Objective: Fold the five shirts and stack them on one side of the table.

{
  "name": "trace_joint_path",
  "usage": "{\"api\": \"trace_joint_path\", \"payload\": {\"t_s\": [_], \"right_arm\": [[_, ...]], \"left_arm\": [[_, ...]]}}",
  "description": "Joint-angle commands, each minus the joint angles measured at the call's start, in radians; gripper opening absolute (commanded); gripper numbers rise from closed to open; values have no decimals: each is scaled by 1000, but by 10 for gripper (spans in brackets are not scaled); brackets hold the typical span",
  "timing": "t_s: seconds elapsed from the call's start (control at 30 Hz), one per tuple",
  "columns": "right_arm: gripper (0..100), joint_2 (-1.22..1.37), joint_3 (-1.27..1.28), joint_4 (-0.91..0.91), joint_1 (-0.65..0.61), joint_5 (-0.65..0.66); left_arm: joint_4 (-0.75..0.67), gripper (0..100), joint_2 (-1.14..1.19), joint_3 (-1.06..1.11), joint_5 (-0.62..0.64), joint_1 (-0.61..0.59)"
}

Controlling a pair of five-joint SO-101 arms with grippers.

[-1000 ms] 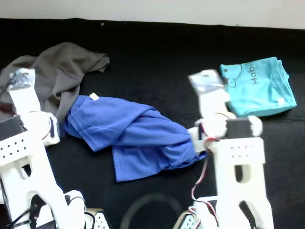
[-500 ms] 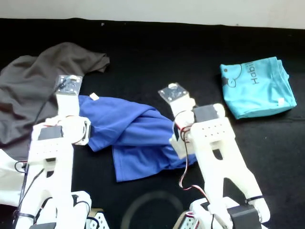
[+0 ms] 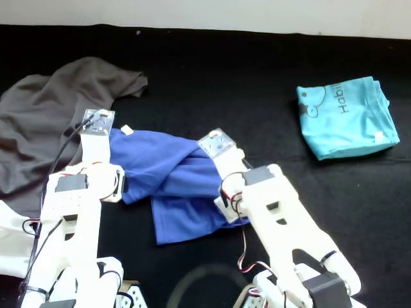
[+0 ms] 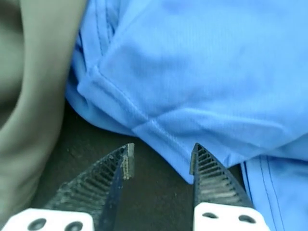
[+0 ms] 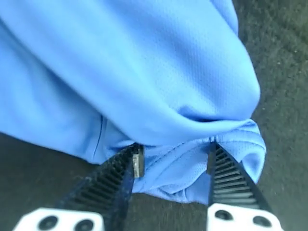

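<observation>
The left gripper (image 4: pixel 161 156) and right gripper (image 5: pixel 174 161) each sat with fingers apart at the blue shirt's (image 3: pixel 160 168) bunched edges. Each should probably pinch just 1 layer before spreading it flat.

In the high view the left arm (image 3: pixel 70 212) lay over one end of the blue shirt (image 3: pixel 160 160) and the right arm (image 3: pixel 276 212) covered the other, so neither end's edges could be made out. The grey shirt (image 3: pixel 51 115) ran off the picture's left edge. A white patch (image 3: pixel 8 221) beside the left arm was too cut off to name. A small white tag (image 3: pixel 126 130) on the blue cloth was too small to tell. In both wrist views the blue shirt ran past the picture's edges.
</observation>
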Motion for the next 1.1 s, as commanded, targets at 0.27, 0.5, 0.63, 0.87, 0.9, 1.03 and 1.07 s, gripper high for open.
{"api": "trace_joint_path", "payload": {"t_s": [0.27,0.5,0.63,0.87,0.9,1.03,1.07], "right_arm": [[7,-13,12,-35,372,195],[7,-12,-291,104,599,255],[7,-12,-476,209,639,255],[85,-13,-645,475,638,253],[127,-13,-665,510,641,253],[209,-13,-728,624,642,256],[202,-13,-743,644,642,256]], "left_arm": [[206,200,-27,-157,-3,18],[396,200,-19,-361,-3,18],[388,202,-18,-390,-3,25],[229,203,102,-354,46,140],[216,203,148,-357,46,150],[184,202,334,-409,44,154],[189,201,378,-433,44,154]]}}
